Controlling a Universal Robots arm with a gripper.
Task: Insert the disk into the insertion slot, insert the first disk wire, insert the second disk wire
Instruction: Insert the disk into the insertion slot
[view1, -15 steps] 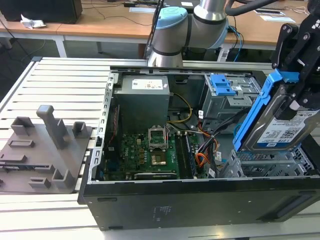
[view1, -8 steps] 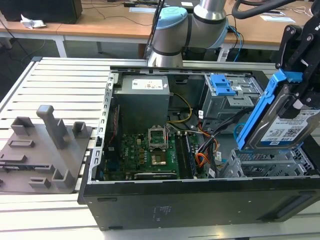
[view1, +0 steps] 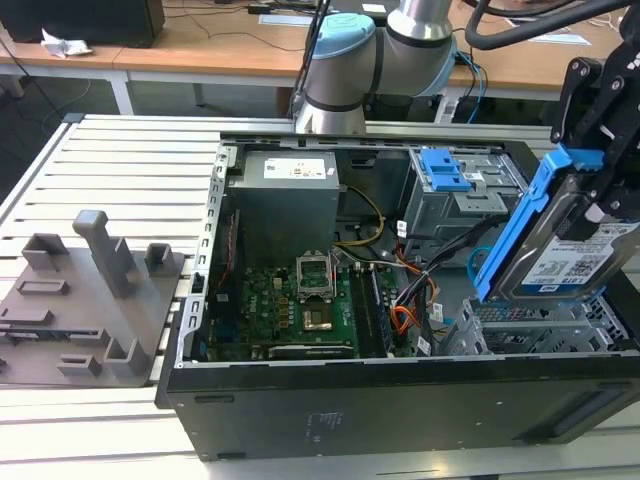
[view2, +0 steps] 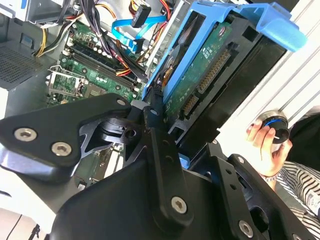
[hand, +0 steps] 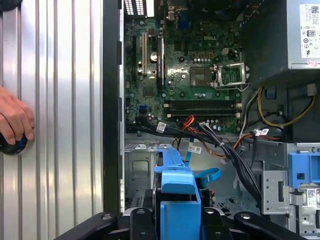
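My gripper (view1: 592, 150) is shut on the disk (view1: 562, 255), a silver drive in a bright blue carrier, which hangs tilted over the right end of the open computer case. Right below it stands the insertion slot (view1: 530, 325), a grey perforated cage. In the second wrist view the disk (view2: 200, 75) shows its green circuit board between the black fingers (view2: 150, 120). The first disk wire (view1: 404, 320), an orange, red and black bundle, lies loose beside the cage. The second disk wire (view1: 479, 262), a light-blue cable, loops just behind the cage and appears in both wrist views (view2: 131, 27) (hand: 207, 175).
A grey bay with a blue latch (view1: 448, 180) stands behind the cage. The motherboard (view1: 300, 300) and power supply (view1: 285, 195) occupy the case's other part. A grey fixture plate (view1: 80, 300) lies at the exterior view's left. A person's hand (hand: 15, 120) rests on a knob beside the case.
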